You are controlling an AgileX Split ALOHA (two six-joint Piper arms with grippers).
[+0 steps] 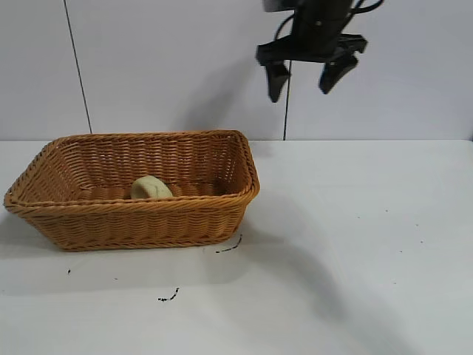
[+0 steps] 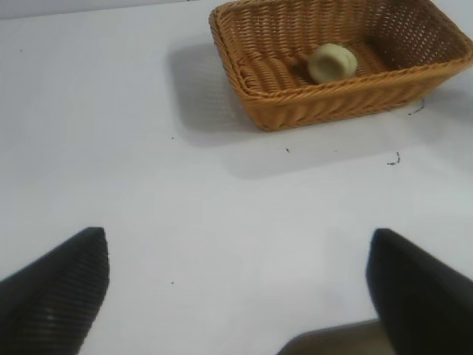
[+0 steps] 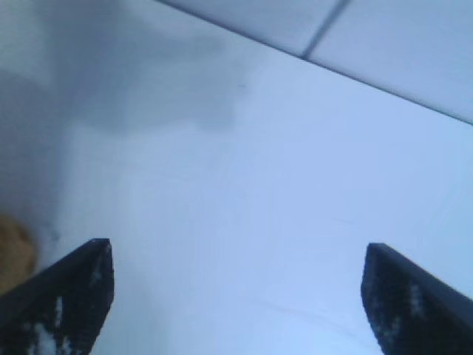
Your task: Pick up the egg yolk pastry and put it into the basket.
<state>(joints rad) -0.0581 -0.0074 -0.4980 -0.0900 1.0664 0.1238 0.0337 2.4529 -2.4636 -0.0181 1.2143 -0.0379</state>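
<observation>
Hanging high beside the basket (image 1: 133,194), the right gripper (image 1: 307,78) spreads its fingers wide, gripping nothing.

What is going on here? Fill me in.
The egg yolk pastry already lies inside the basket on the white table. The right gripper hangs open and empty high above the table, off to the basket's right in the exterior view. The left gripper is open over bare table, facing the basket from a distance.
</observation>
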